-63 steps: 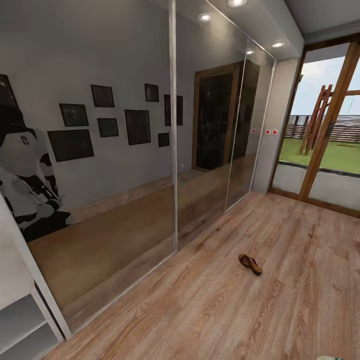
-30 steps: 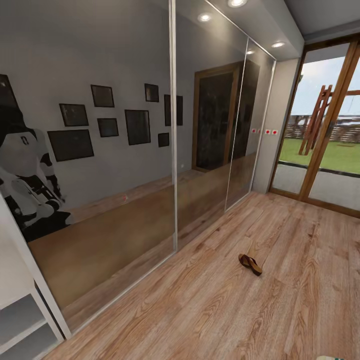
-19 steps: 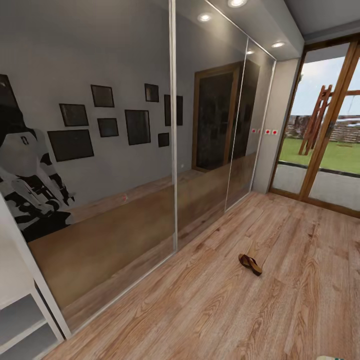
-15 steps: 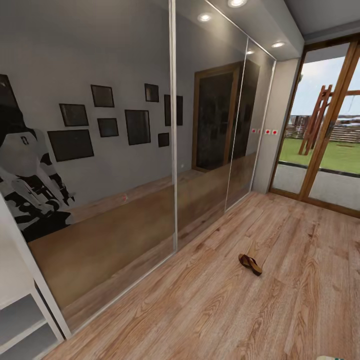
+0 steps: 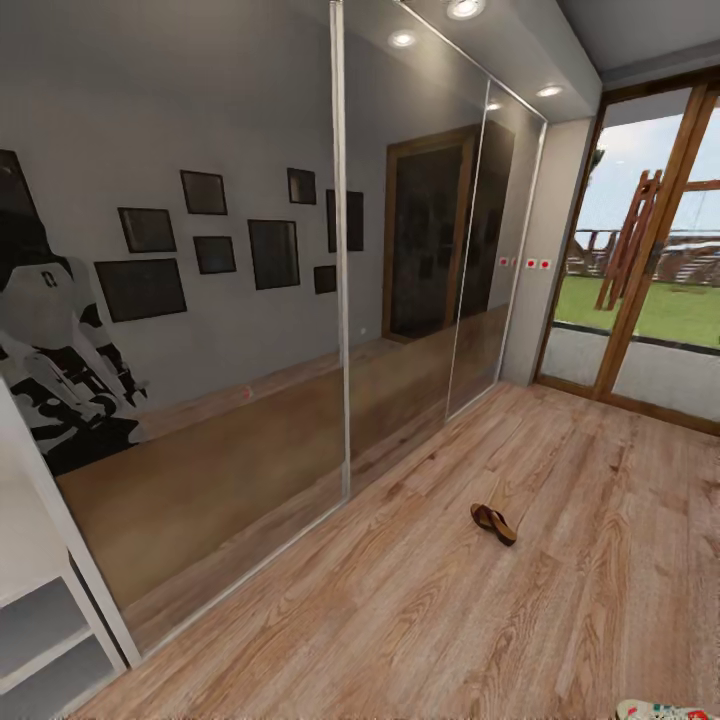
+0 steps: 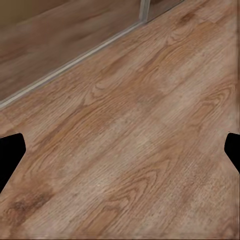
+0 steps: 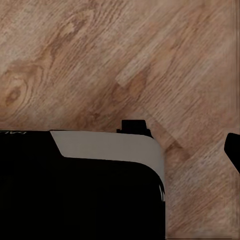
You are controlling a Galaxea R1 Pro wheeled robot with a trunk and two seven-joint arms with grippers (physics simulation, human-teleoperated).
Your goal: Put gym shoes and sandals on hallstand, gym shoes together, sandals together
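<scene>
Brown flat sandal point(image 5: 494, 523) lies alone on wood-grain corridor floor point(image 5: 420, 610), near mirrored wardrobe point(image 5: 200, 300). Left gripper point(image 6: 120, 150) fingers point(image 6: 10, 155) spread wide, holding nothing. Right gripper: grip state unreadable.

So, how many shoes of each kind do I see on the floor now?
Sandal: 1
Gym shoe: 1 (cut off by the picture's edge, only its white, red and green top shows)
Total: 2
</scene>
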